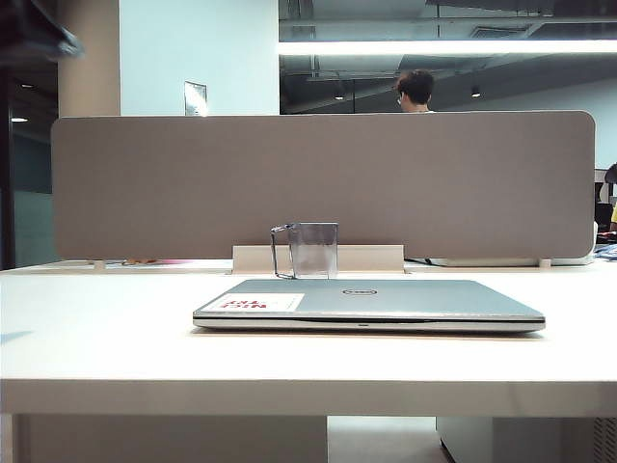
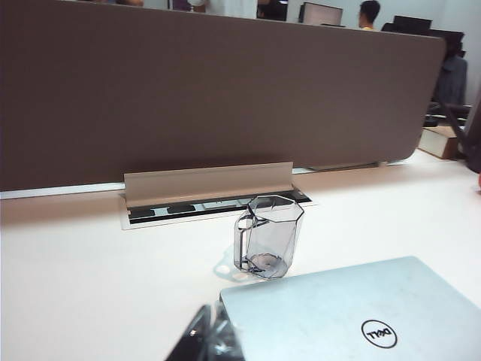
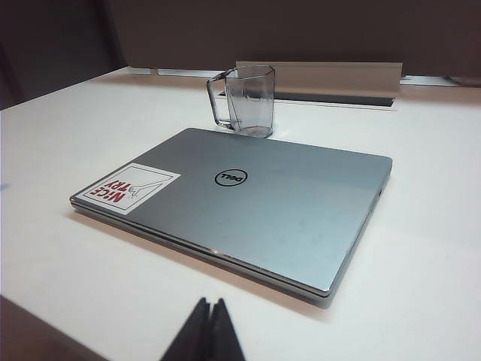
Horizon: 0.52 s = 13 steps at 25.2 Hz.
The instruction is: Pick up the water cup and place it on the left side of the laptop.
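The water cup (image 1: 313, 251), a clear grey-tinted faceted mug with its thin handle to the left, stands upright on the white table just behind the closed silver laptop (image 1: 386, 299). The laptop's lid carries a round logo and a white sticker (image 3: 128, 188) with red print. In the left wrist view my left gripper (image 2: 210, 310) is shut and empty, well above the table by the laptop's (image 2: 338, 316) near corner, with the cup (image 2: 270, 237) a short way beyond. My right gripper (image 3: 212, 301) is shut and empty, well short of the laptop (image 3: 255, 203) and cup (image 3: 252, 101). Only my left gripper shows in the exterior view.
A tall brown divider panel (image 1: 318, 183) closes the back of the table. A raised cable flap (image 2: 207, 184) over an open slot (image 2: 188, 209) stands right behind the cup. My left gripper, dark and blurred, hangs at the exterior view's upper left. A person (image 1: 415, 92) sits beyond the divider.
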Available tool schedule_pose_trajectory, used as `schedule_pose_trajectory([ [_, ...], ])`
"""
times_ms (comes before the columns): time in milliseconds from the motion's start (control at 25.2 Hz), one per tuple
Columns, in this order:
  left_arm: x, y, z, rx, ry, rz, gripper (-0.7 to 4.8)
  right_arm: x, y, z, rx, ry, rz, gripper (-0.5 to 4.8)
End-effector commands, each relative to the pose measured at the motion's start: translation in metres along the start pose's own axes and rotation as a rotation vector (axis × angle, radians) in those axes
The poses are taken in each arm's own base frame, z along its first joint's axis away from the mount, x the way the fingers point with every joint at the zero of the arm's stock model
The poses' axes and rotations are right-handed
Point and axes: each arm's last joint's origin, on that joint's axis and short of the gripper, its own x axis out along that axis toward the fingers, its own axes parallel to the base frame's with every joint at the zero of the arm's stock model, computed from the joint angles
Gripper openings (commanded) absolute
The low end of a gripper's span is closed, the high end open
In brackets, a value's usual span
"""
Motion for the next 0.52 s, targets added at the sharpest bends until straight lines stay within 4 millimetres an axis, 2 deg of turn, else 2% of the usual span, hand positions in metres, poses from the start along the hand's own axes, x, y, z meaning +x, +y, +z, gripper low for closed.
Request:
schedule_pose_trajectory([
  [40, 0.016, -0.005, -0.006, 0.006, -0.017, 0.027, -0.06, 0.000, 0.000, 0.000, -0.003, -0.009, 0.000, -0.05],
  [277, 0.051, -0.018, -0.019, -0.008, 0.077, 0.036, -0.06, 0.000, 0.000, 0.000, -0.003, -0.008, 0.000, -0.05],
  [357, 0.078, -0.026, -0.025, -0.011, 0.120, 0.024, -0.06, 0.000, 0.000, 0.000, -0.002, -0.007, -0.013, -0.05],
  [476, 0.098, -0.031, -0.030, -0.010, 0.144, 0.040, -0.06, 0.000, -0.001, 0.000, -0.002, -0.007, -0.021, -0.05],
  [515, 0.110, -0.033, -0.034, -0.005, 0.162, 0.040, -0.06, 0.000, -0.001, 0.000, -0.002, -0.007, -0.026, -0.05],
])
